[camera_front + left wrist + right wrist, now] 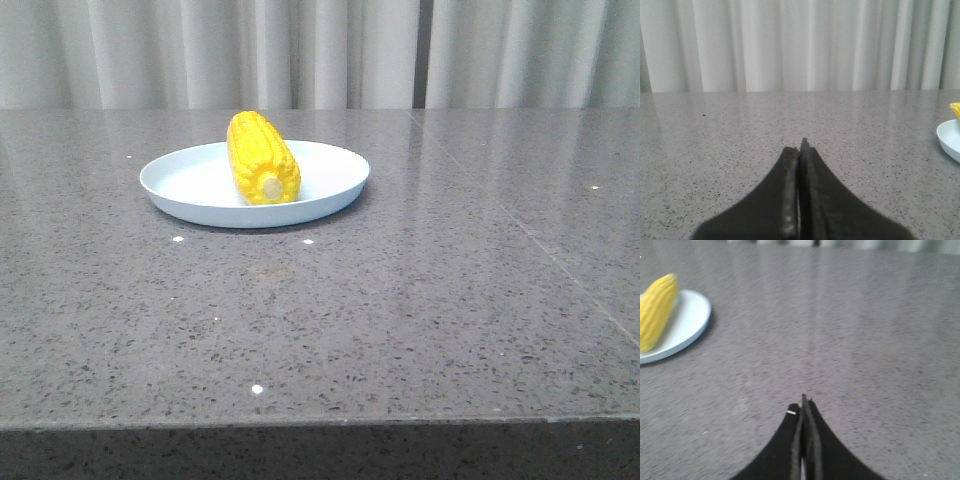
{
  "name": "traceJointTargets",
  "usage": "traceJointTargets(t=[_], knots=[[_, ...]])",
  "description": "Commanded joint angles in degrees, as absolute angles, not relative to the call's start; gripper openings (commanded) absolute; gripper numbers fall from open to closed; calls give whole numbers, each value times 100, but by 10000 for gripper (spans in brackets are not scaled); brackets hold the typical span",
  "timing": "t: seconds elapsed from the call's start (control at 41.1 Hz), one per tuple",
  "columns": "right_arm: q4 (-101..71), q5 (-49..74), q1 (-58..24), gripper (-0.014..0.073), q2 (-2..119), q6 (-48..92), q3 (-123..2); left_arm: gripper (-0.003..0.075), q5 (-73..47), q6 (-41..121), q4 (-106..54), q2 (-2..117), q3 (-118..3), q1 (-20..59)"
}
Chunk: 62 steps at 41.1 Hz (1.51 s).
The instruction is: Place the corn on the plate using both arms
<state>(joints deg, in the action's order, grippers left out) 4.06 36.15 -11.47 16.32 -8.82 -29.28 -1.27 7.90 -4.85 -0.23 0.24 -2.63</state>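
The yellow corn (262, 158) lies on the pale blue plate (330, 192) at the table's middle left, stub end toward me. No arm shows in the front view. In the left wrist view my left gripper (800, 147) is shut and empty over bare table; the plate's edge (947, 141) and a bit of corn (955, 108) show far off to the side. In the right wrist view my right gripper (801, 405) is shut and empty, well away from the plate (689, 322) and corn (657, 310).
The grey speckled stone table (400, 300) has its front edge near the bottom of the front view. White curtains (320, 50) hang behind the table's far edge.
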Motion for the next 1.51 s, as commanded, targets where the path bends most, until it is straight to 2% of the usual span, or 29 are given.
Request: traceJointTargets(t=[0.0,0.195,0.486,1.484], knots=[[386,2440,-685,-66,1124,-831,-2378,-20,339,741,-476,-152,47,-218],[386,1294,-259,-66,225,-831,-1203,-20,339,741,-476,-152,47,-218],[367,-599,146,-66,-155,-831,157,-20,339,741,-476,-144,47,-218],[-155,-379,134,-66,-161,-400,124,-20,339,741,-476,-144,47,-218]])
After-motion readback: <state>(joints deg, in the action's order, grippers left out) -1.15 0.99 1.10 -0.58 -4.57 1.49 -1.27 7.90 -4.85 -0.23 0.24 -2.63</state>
